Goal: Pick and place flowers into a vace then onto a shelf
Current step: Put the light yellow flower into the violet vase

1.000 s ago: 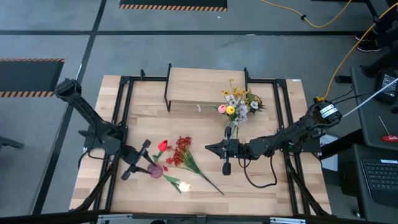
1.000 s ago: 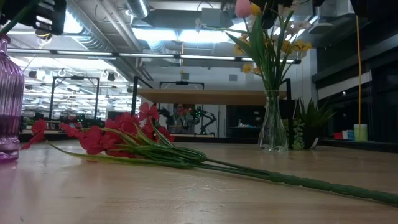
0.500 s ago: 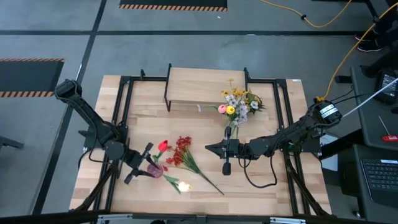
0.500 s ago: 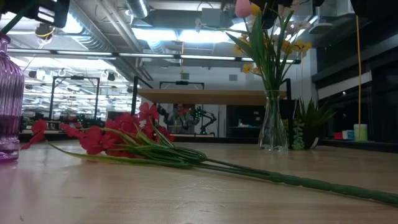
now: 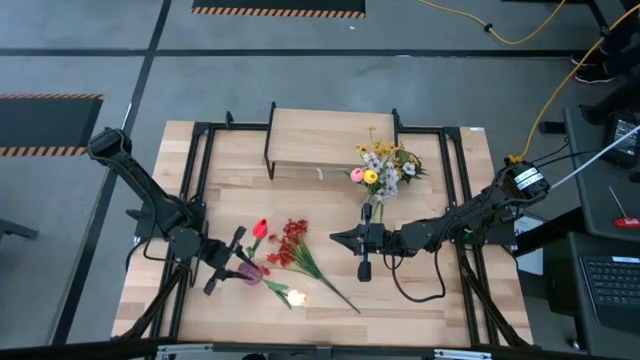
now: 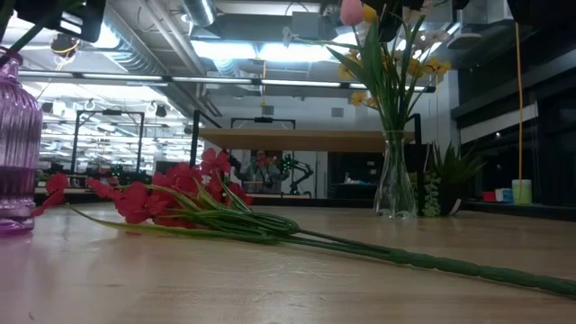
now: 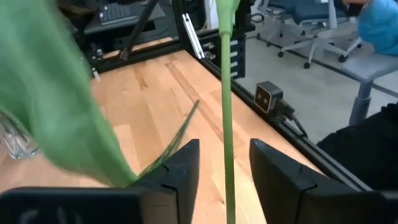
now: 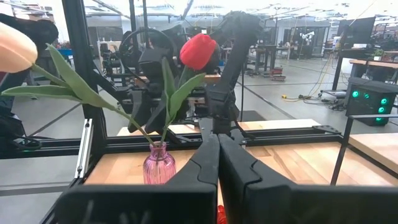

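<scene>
Left end effector (image 5: 222,262) sits over the bench's (image 5: 430,310) 7 o'clock sector. Its fingers (image 7: 180,174) stand a narrow gap apart with the pale tulip's (image 5: 260,229) green stalk running between them; whether the pads actually press the stalk cannot be told. The stalk runs down into the pink glass vase (image 5: 249,273), which stands on the bench just beside the fingers. In the right wrist view the red tulip head rises upright above the vase with two long leaves spread.

Right end effector (image 5: 345,239) rests near bench centre, pointing toward 9 o'clock, fingers closed together and gripping nothing.

The red berry spray (image 5: 293,243) lies flat between the two end effectors, blossoms toward 10 o'clock, stalk trailing toward 5 o'clock. The pale yellow tulip (image 5: 295,297) leans out of the pink vase at 5 o'clock of it, near the front edge.

A clear glass vase (image 5: 374,209) with the pink, yellow and white blossoms (image 5: 383,166) stands at 1 o'clock of the right end effector, just in front of the shelf (image 5: 330,137). The shelf occupies the 12 o'clock edge; its top board is bare.

Open board shows at 4 to 5 o'clock and along the front edge at 7 o'clock. Black frame rails border both long sides.
</scene>
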{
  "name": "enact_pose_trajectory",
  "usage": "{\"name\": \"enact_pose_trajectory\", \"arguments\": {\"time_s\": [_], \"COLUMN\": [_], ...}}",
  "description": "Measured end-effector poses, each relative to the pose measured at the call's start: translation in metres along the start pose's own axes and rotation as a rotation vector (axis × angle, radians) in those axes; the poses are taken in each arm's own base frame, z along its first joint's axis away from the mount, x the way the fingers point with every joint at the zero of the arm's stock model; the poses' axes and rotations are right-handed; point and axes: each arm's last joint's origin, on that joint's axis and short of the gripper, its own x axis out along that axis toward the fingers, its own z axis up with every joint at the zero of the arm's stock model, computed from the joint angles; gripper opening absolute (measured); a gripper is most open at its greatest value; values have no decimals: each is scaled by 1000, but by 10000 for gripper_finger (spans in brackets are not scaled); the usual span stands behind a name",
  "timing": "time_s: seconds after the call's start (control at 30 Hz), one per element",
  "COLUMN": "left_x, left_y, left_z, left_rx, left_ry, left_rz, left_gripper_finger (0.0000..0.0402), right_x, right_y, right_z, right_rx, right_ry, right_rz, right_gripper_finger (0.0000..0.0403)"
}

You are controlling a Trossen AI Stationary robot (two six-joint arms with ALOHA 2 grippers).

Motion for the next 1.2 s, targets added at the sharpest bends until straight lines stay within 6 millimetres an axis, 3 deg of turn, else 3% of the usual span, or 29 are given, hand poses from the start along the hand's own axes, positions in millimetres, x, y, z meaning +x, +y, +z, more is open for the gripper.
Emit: {"name": "enact_pose_trajectory", "arguments": {"time_s": [0.37,0.77,1.2], "left_x": [0,-2,-10], "left_y": [0,-1,-10], "left_z": [-3,7,0], "left_rx": [0,-31,11], "left_ry": [26,-61,-75], "left_rz": [-14,-18,181], "left_gripper_finger": [12,5,4], "right_x": [0,0,0], "right_y": [0,0,0], "right_z": [0,0,0], "right_rx": [0,0,0], "right_ry": [0,0,1], "right_rz": [0,0,0], "right_gripper_finger": [5,5,5]}}
